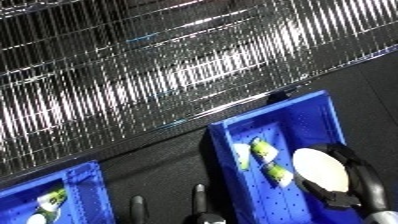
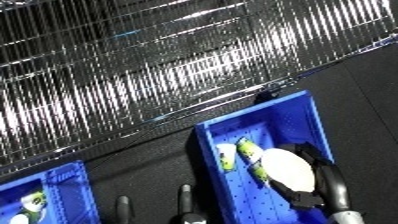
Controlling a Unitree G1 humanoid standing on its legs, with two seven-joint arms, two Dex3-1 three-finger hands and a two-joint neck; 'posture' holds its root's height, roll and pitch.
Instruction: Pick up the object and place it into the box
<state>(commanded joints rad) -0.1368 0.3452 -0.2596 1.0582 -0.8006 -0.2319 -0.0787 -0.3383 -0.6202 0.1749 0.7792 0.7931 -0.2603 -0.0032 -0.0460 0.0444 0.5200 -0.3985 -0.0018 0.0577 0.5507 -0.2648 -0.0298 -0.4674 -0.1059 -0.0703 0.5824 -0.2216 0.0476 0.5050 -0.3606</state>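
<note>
Left eye view gives us the fullest look at the white object (image 1: 320, 169): a smooth, pale, rounded oval shape. Our right hand (image 1: 354, 186) has its black fingers curled around it, one arching over the top edge and the rest cupping it from below. It is held inside the right blue bin (image 1: 233, 134), toward that bin's near right side. Just left of it in the same bin lie three small yellow-green and white items (image 1: 269, 162).

Both eye views show a corner of the second blue bin (image 1: 85, 186), left of the first, with another yellow-green item (image 1: 51, 198) inside. Our left hand (image 1: 199, 200) shows only as straight dark fingertips between the bins, touching nothing.

We count two bins, one white object and two hands.
</note>
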